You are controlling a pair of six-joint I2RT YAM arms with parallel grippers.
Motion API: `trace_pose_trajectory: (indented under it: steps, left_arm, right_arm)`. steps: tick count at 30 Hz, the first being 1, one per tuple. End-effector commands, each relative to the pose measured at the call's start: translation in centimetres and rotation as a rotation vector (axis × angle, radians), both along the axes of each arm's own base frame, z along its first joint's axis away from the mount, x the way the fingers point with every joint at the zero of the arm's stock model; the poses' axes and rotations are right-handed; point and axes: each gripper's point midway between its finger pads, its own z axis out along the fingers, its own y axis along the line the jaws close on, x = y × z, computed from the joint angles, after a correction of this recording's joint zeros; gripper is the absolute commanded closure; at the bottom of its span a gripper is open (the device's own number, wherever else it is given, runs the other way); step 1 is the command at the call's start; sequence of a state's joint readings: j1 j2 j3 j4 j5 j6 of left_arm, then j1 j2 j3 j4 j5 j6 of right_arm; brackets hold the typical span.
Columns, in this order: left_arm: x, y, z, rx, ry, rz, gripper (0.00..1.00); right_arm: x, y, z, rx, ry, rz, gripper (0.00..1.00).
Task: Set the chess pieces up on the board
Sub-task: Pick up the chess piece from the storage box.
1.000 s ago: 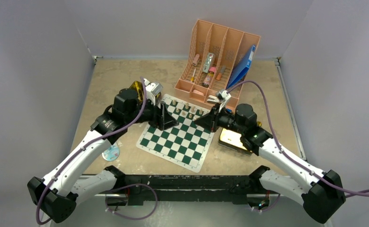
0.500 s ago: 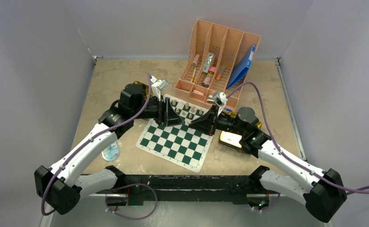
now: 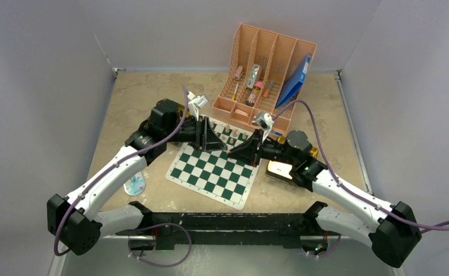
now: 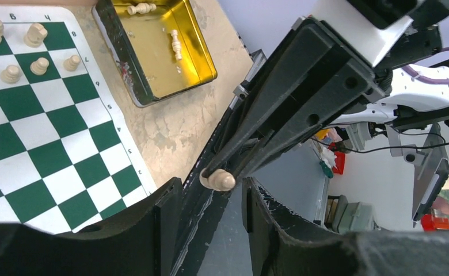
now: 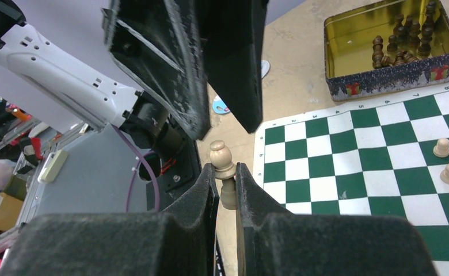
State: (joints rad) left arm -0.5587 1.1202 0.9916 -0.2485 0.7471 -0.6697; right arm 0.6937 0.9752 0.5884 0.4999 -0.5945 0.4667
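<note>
1. Over the past second the two arms have drawn together above the far rows of the board [image 3: 210, 172]. The left jaws were well apart from the right jaws and now meet them tip to tip. They have also narrowed.
2. The right jaws are clamped tight on a pale tan piece [image 5: 223, 172], with its rounded head poking past their tips. The left jaws are partly open, one on each side of that head, with a gap on both sides.
3. Small coordinate figures run along the board's white border. Nothing else is readable.
4. The board is a thin green-and-white checked mat, flat on the mottled tan surface [image 3: 141, 103] beneath both jaws.
5. Turned pale pieces [image 4: 23, 54] stand on squares below the left jaws.
6. A shiny gold tin [image 4: 153, 52] beyond the left jaws holds two more pale ones lying down.
7. A second tin [image 5: 392, 75] beyond the right jaws holds dark brown pieces [image 5: 403, 43].
</note>
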Motion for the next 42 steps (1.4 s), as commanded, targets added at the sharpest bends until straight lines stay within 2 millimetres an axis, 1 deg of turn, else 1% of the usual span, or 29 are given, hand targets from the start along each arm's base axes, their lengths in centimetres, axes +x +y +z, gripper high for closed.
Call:
trace_pose_trajectory:
  steps: [1, 8, 14, 20, 27, 31, 36, 38, 40, 42]
  left_arm:
    - [0.1, -0.7, 0.7, -0.031, -0.007, -0.032, 0.60]
    - [0.1, -0.8, 0.3, -0.029, 0.009, -0.043, 0.64]
    - [-0.6, -0.8, -0.5, -0.030, 0.042, -0.063, 0.66]
    - [-0.8, -1.0, -0.7, -0.033, 0.047, -0.079, 0.67]
    - [-1.3, -1.5, -1.3, -0.013, 0.057, -0.103, 0.78]
    - [-0.9, -1.4, -2.2, 0.036, 0.069, -0.074, 0.78]
    - [-1.0, -1.7, -1.7, 0.024, 0.047, -0.090, 0.89]
    - [-0.8, -1.7, -1.7, 0.034, 0.036, -0.082, 0.93]
    - [-0.4, -1.5, -1.8, 0.052, 0.023, -0.062, 0.95]
    - [0.3, -1.3, -2.0, 0.075, 0.000, -0.026, 0.97]
  right_arm:
    - [-0.1, 0.6, 2.7, 0.065, -0.065, 0.021, 0.90]
    - [0.1, 0.7, 2.6, 0.059, -0.060, 0.011, 0.90]
    - [0.3, 0.8, 2.4, 0.057, -0.047, 0.000, 0.90]
    - [0.5, 1.1, 2.2, 0.054, -0.037, 0.001, 0.90]
    - [0.8, 1.1, 1.9, 0.046, -0.029, -0.012, 0.89]
    - [0.7, 1.1, 1.8, 0.048, -0.027, -0.008, 0.89]
    - [0.7, 1.0, 1.9, 0.048, -0.030, -0.015, 0.88]
    - [0.8, 0.9, 1.7, 0.043, -0.028, -0.025, 0.86]
    - [0.9, 0.7, 1.5, 0.037, -0.025, -0.040, 0.82]
    - [1.1, 0.6, 1.1, 0.024, -0.023, -0.057, 0.78]
